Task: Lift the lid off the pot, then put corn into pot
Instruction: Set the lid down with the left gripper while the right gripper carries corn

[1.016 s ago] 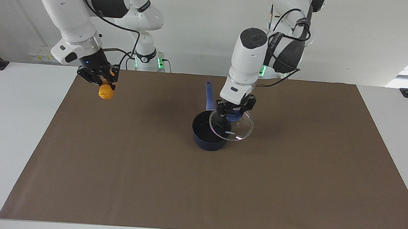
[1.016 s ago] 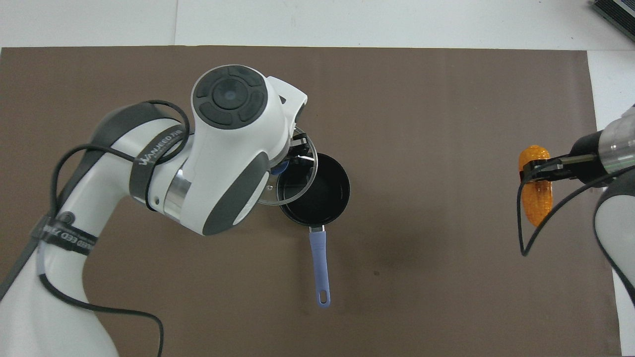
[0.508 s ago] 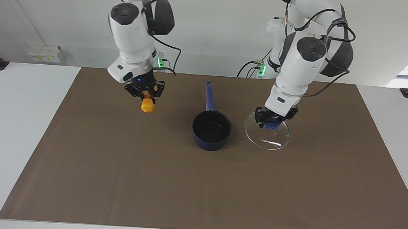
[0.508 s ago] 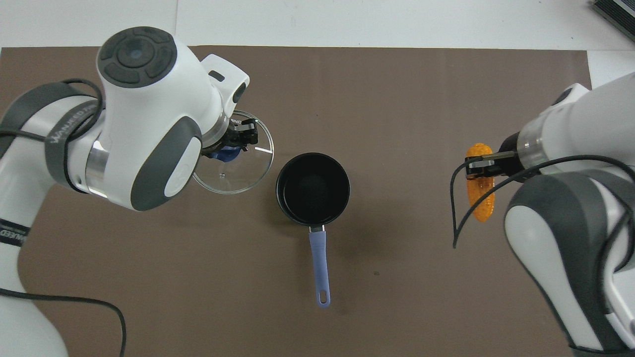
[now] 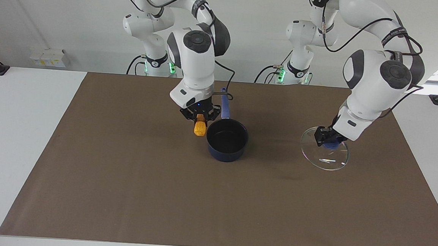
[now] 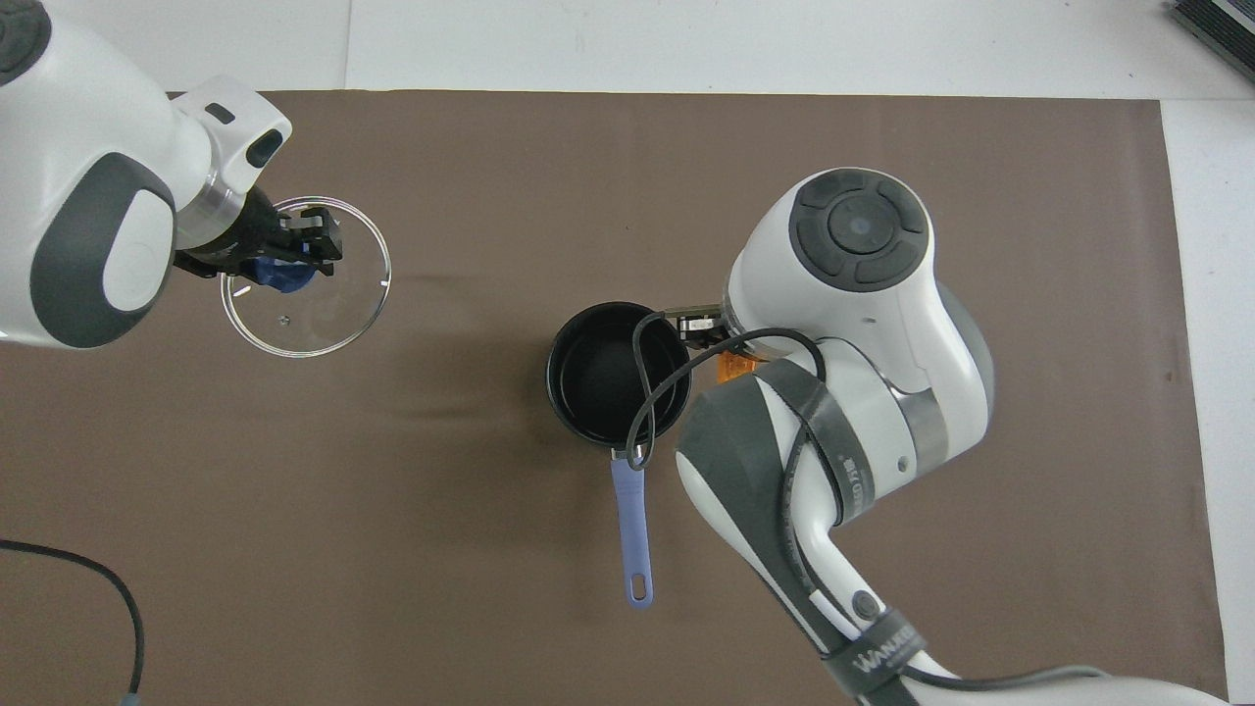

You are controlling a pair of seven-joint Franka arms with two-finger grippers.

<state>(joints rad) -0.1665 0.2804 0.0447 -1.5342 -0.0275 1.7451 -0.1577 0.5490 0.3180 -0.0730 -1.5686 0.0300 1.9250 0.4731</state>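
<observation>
Halfway through the job: the pot (image 5: pixel 227 140) stands uncovered at the middle of the brown-covered desk (image 5: pixel 131 193), its black inside bare and its long handle pointing back toward the robots at 12 o'clock as seen from across the desk. The left tool (image 5: pixel 326 139) pinches the blue knob of the lid (image 5: pixel 324 153), which it carries tilted and high over the mat toward the left arm's end of the desk, at about 3 o'clock from the pot and well apart from it. The right tool (image 5: pixel 199 117) is pressed onto the corn (image 5: pixel 200 128), which hangs end-down just beside the pot's rim, at about 10 o'clock from the pot's centre and not yet over the opening. By the look of it, the lid-lifting is done, and what is left is to bring the corn over the opening and let it go, with the lid perhaps to be set down. From overhead, "WANJEED" can be read on a strap around the right arm; the small white lettering on the lid is too small to read.
</observation>
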